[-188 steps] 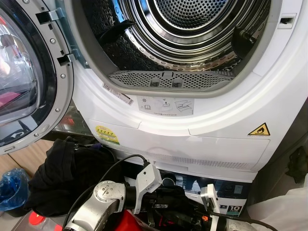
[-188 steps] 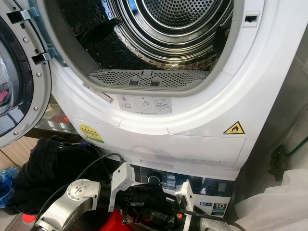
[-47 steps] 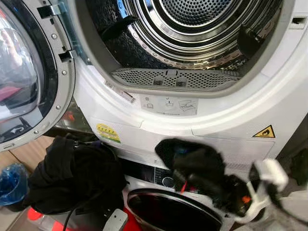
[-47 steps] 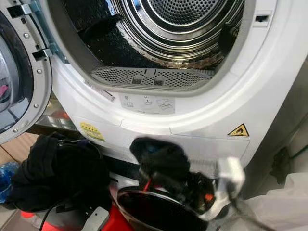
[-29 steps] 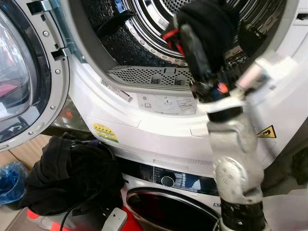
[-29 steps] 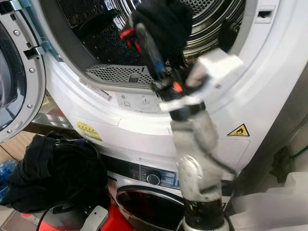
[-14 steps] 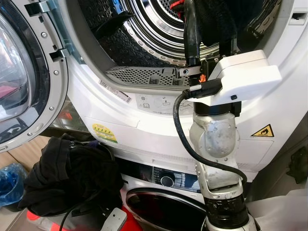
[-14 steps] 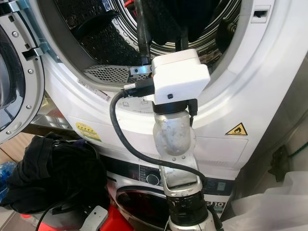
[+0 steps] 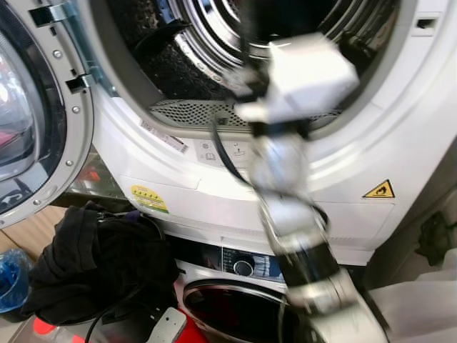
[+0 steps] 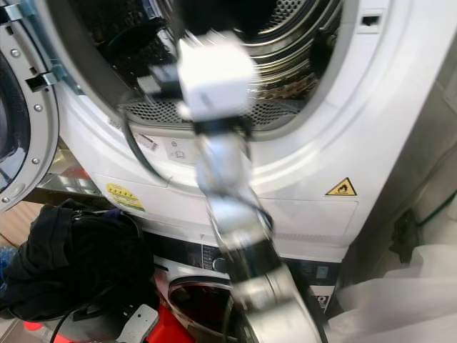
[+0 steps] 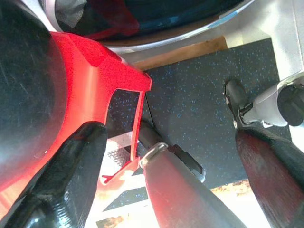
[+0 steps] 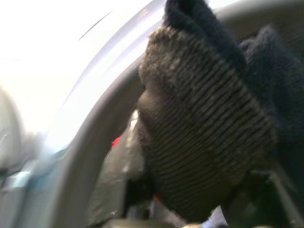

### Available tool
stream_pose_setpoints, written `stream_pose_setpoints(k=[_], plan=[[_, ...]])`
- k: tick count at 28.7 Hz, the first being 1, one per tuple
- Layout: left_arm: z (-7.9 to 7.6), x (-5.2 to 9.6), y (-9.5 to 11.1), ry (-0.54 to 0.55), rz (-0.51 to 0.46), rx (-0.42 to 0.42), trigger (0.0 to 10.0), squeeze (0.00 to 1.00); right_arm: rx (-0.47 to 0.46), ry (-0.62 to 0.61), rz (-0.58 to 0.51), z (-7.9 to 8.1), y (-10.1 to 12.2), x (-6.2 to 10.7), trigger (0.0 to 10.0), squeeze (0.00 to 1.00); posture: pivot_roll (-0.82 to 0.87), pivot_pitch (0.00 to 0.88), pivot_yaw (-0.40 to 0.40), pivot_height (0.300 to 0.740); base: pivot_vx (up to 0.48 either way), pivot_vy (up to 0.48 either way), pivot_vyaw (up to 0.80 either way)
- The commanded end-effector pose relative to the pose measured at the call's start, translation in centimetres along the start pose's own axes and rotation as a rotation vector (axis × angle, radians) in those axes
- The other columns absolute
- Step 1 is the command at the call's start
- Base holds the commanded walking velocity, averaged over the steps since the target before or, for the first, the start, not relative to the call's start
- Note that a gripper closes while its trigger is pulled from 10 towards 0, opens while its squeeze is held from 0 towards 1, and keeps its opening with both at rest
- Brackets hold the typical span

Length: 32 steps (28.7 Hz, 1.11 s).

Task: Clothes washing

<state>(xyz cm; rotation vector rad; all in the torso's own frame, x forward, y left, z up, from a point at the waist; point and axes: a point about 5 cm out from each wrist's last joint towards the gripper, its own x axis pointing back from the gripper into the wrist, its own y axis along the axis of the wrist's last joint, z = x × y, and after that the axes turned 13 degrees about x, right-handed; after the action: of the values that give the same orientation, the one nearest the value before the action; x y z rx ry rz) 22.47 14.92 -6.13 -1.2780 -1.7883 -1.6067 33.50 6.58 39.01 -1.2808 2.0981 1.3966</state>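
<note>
White dryer (image 9: 400, 128) is stacked on a washer (image 9: 243, 286), door (image 9: 36, 114) swung open at the robot's left. Steel drum (image 9: 214, 36) is entered by the blurred right arm (image 9: 285, 186). Black clothes pile (image 9: 93, 264) is heaped in a black tub on a red stand (image 11: 99, 90) at lower left. A dark knit garment (image 12: 204, 137) is clenched by the right gripper (image 12: 190, 190) at the drum mouth. Left gripper (image 11: 166, 175) is hung low w/ fingers (image 11: 61, 180) spread, nothing grasped, over speckled floor (image 11: 199, 104).
</note>
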Motion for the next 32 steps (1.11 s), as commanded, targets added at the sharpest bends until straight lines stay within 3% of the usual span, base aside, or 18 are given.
stream_pose_setpoints(k=[1,2,4,5,9,10,15,25,26,27,28,32], plan=[[0.9,0.3,-0.5,0.036,0.02,0.022,10.0,0.0,-0.126,0.038,0.304,1.0,-2.6,-0.7,10.0,0.0,-0.12,0.0,0.143,0.74,0.0,0.0,0.0],[0.7,0.2,-0.4,0.028,0.02,0.004,10.0,0.0,-0.224,-0.091,0.351,-0.6,-2.9,-0.9,10.0,0.0,-0.1,0.0,0.125,0.74,0.0,0.0,0.0],[0.6,0.2,-0.2,0.024,0.012,-0.003,10.0,0.0,-0.18,-0.1,0.347,-1.1,-3.2,-0.7,10.0,0.0,-0.09,0.0,0.119,0.74,0.0,0.0,0.0],[0.5,0.2,-0.1,0.021,0.006,0.003,10.0,0.0,-0.161,-0.113,0.367,-1.4,-3.7,-0.5,10.0,1.0,-0.11,0.0,0.121,0.74,0.0,0.0,0.0],[0.3,0.1,0.1,0.018,-0.003,0.016,10.0,0.0,-0.13,-0.103,0.413,-1.6,-4.5,-0.3,10.0,1.0,-0.11,0.0,0.125,0.74,0.0,0.0,0.0],[0.2,0.0,0.1,0.014,-0.003,0.017,10.0,0.0,-0.11,-0.139,0.439,-2.3,-4.7,-0.4,10.0,0.0,-0.11,0.0,0.127,0.74,0.0,0.0,0.0],[0.0,0.0,0.3,0.001,0.001,-0.007,10.0,0.0,-0.165,-0.2,0.429,-3.6,-4.5,-0.7,10.0,0.0,-0.11,0.0,0.129,0.74,0.0,0.0,0.0],[0.0,0.0,0.2,0.001,-0.004,0.001,10.0,0.0,-0.156,-0.186,0.478,-3.4,-5.3,-0.3,10.0,0.0,-0.1,0.0,0.124,0.74,0.0,0.0,0.0],[0.0,0.0,0.1,0.002,-0.003,-0.001,10.0,0.0,-0.143,-0.192,0.488,-3.7,-5.4,-0.3,10.0,0.3,-0.09,0.0,0.123,0.74,0.0,0.0,0.0],[0.0,0.0,0.1,0.002,-0.003,-0.001,10.0,0.0,-0.138,-0.193,0.492,-3.8,-5.5,-0.3,10.0,0.3,-0.09,0.0,0.123,0.74,0.0,0.0,0.0],[0.0,0.0,0.1,0.002,-0.003,-0.001,10.0,0.0,-0.143,-0.21,0.497,-4.1,-5.5,-0.2,10.0,1.0,-0.09,0.0,0.122,0.74,0.0,0.0,0.0],[0.0,0.0,0.0,0.002,-0.001,-0.004,10.0,0.0,-0.151,-0.226,0.529,-4.8,-6.1,0.0,10.0,1.0,-0.08,0.0,0.118,0.74,0.0,0.0,0.0]])
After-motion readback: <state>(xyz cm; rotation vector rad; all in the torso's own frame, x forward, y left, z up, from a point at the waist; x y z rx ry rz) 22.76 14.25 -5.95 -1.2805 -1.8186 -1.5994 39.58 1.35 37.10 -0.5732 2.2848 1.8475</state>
